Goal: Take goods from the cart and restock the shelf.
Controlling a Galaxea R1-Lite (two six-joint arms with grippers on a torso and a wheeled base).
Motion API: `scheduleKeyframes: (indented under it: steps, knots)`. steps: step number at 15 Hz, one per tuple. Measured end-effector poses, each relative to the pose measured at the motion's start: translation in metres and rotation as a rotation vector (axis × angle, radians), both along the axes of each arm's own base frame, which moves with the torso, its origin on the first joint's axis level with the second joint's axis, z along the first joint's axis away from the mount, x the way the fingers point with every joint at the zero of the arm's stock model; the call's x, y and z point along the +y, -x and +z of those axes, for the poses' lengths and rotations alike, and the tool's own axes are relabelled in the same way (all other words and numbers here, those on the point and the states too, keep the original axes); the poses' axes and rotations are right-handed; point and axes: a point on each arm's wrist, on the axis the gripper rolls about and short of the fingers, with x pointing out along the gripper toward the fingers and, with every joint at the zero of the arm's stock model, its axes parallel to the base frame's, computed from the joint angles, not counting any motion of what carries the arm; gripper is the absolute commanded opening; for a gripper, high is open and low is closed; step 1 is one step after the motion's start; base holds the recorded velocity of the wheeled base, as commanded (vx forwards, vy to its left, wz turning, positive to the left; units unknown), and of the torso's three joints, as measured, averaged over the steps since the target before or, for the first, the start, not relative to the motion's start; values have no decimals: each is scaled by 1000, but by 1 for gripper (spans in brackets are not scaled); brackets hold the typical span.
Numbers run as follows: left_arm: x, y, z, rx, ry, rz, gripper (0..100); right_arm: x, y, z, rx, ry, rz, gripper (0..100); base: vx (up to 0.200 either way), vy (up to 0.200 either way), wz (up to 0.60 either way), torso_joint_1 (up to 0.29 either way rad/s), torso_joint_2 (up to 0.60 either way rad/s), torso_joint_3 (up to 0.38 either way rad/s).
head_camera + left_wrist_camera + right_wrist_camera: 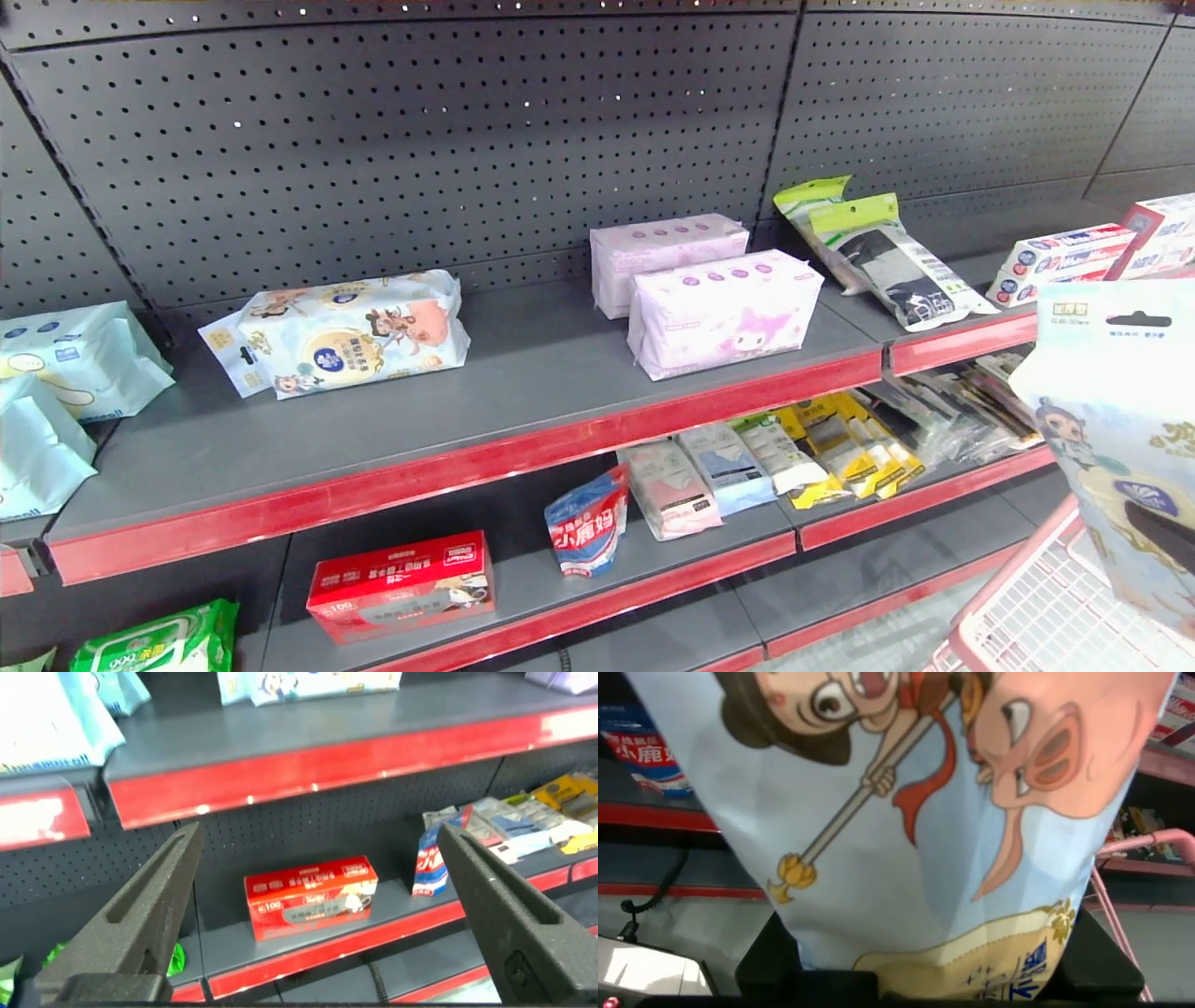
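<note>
My right gripper (pixel 938 973) is shut on a pale blue cartoon-printed pack (pixel 915 812), its dark fingers (pixel 768 957) clamping the pack's lower end. That pack (pixel 1111 411) hangs upright at the far right, above the pink wire cart (pixel 1046 597). A matching pack (pixel 345 331) lies on the grey upper shelf (pixel 467 457) left of centre, with bare shelf surface beside it. My left gripper (pixel 320 838) is open with nothing between its fingers (pixel 159 905), low in front of the lower shelf and facing a red box (pixel 311 899).
Two pink packs (pixel 719 313) lie right of centre on the upper shelf, and light blue packs (pixel 65 359) at its far left. The lower shelf holds the red box (pixel 401 583), a blue pouch (pixel 586 521) and several flat packets (pixel 784 457). Pegboard backs the shelves.
</note>
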Motion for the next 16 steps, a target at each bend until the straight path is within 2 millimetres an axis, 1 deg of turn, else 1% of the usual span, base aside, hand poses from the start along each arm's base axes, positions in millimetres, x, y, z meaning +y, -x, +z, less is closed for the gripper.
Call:
scheduleKeyframes:
  steps: [9, 14, 16]
  knots:
    - [0, 0, 0, 0, 0, 0, 100, 0, -3, 14, -42, 36, 13, 0, 0, 0, 0, 172, -363, -196]
    - [0, 0, 0, 0, 0, 0, 100, 0, -5, 13, -34, 41, 15, 0, 0, 0, 0, 168, -343, -179]
    - [0, 0, 0, 0, 0, 0, 100, 0, -6, 13, -29, 63, 21, 0, 0, 0, 0, 25, -45, -28]
